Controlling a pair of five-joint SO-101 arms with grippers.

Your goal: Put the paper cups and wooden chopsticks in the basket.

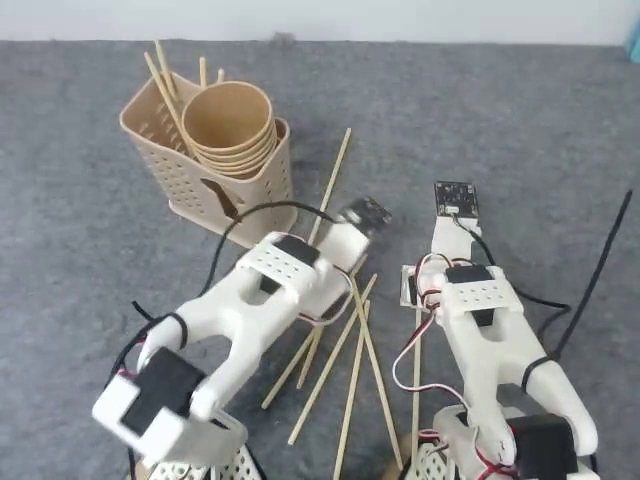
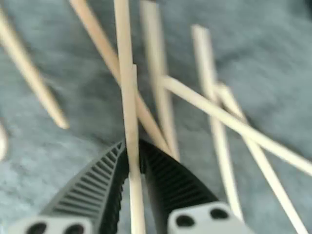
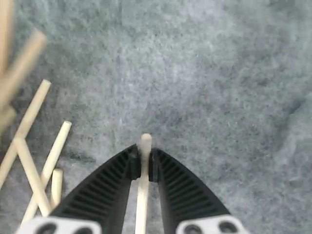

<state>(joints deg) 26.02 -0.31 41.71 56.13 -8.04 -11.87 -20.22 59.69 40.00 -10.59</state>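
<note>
**Basket**: beige, perforated, standing far left on the grey cloth.

**Paper cups**: one nested stack, upright inside the basket. No cup lies loose on the cloth. Light and easily crushed, so judged best left alone.

**Chopsticks, stowed**: a few stand in the basket, behind and left of the cups, with their tips above the rim.

**Chopsticks, loose**: a crossed heap near the middle of the cloth, between the two arms and overlapping one another.

**Left gripper**: over the heap, jaws pinching one chopstick part-way along its length. It is probably not the long stick that points toward the basket in the high view, though the wrist hides the join.

**Right gripper**: to the right of the heap, jaws closed on another chopstick very close to its end, so only a short stub passes the fingertips.

**Handling, judged:**
- The sticks are light, stiff, thin and smooth.
- They need little force to hold, but can roll or pivot between ribbed pads.
- A hold near the middle keeps a stick balanced.
- An end hold, as on the right, lets the long part swing and may foul the basket rim.
- Crossed sticks may drag their neighbours when one is lifted.
- A stick should go into the basket tip first and nearly upright, in the gap beside the cups.
</note>
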